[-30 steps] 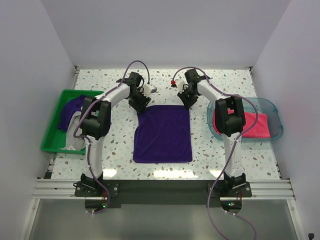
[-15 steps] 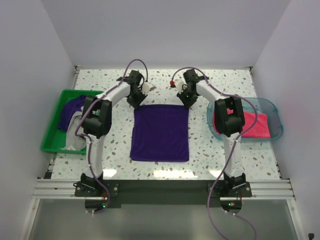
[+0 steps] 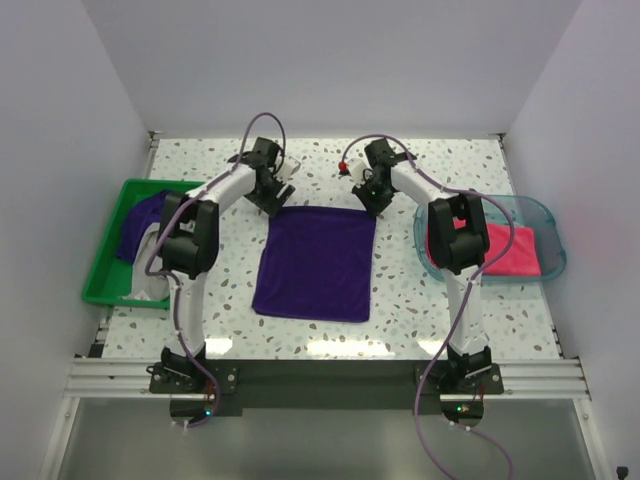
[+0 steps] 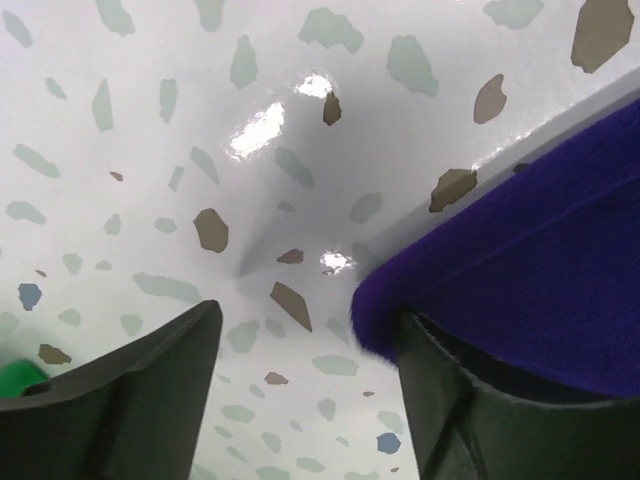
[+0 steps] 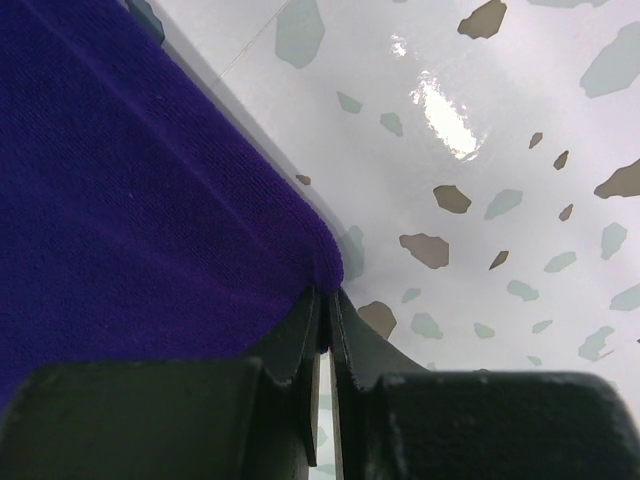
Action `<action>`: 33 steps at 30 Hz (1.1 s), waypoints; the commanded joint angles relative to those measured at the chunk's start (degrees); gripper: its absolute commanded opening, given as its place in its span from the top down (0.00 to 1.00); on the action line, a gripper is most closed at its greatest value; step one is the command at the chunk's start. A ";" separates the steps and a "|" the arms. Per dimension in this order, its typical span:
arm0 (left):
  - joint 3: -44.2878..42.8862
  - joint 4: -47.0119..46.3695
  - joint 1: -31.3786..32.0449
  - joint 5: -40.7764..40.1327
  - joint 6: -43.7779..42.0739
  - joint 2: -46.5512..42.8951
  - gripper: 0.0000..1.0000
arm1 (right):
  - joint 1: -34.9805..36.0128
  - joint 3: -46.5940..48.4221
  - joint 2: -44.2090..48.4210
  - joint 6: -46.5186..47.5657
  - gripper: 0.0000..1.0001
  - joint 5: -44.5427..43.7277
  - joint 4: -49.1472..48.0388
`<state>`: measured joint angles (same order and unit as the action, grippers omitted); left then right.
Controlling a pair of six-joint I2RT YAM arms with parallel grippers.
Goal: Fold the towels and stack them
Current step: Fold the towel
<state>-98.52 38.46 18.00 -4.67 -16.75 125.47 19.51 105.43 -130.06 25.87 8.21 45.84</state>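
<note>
A dark purple towel (image 3: pixel 315 262) lies spread flat on the speckled table (image 3: pixel 450 160) between the arms. My left gripper (image 3: pixel 270 203) is at its far left corner. In the left wrist view the left gripper (image 4: pixel 305 315) is open, and the towel corner (image 4: pixel 520 230) lies against the right-hand finger only. My right gripper (image 3: pixel 377 208) is at the far right corner. In the right wrist view the right gripper (image 5: pixel 328 292) is shut on the towel corner (image 5: pixel 120 200). A hot pink towel (image 3: pixel 515 255) lies folded in the teal tray.
A green bin (image 3: pixel 100 270) at the left holds another purple towel (image 3: pixel 140 220) and a pale grey-white towel (image 3: pixel 150 275). The translucent teal tray (image 3: pixel 545 215) stands at the right. White walls close in the table on three sides.
The spread purple towel has slid to the left and slightly toward the back. Only the left gripper has moved that way with its far left corner.
</note>
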 commanded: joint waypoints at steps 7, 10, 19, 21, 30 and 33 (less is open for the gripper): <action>0.26 -0.67 -2.88 20.64 -2.40 -7.26 0.14 | 0.36 0.31 -0.90 -0.29 0.93 -0.91 1.44; -1.14 1.61 -2.88 23.38 -4.42 -4.28 0.18 | 0.62 0.13 -0.90 -0.20 0.93 -1.18 1.44; -6.16 3.73 -2.79 25.85 -6.89 1.97 0.25 | 0.71 -0.31 -0.81 -0.03 0.93 -1.44 1.44; -6.33 3.29 -2.79 26.02 -6.89 2.67 0.28 | 0.71 -0.31 -0.81 -0.03 0.93 -1.27 1.35; -7.65 5.22 -2.27 26.99 -7.50 6.45 0.36 | 0.71 -0.40 -0.99 -0.03 0.93 -1.00 1.35; -7.74 6.02 -2.09 27.43 -7.68 7.33 0.41 | 0.88 -0.49 -1.07 -0.03 0.94 -1.18 1.27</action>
<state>-105.06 42.28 15.44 20.71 -23.35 130.30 19.84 105.51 -130.04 25.76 7.97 45.91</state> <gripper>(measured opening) 0.604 0.069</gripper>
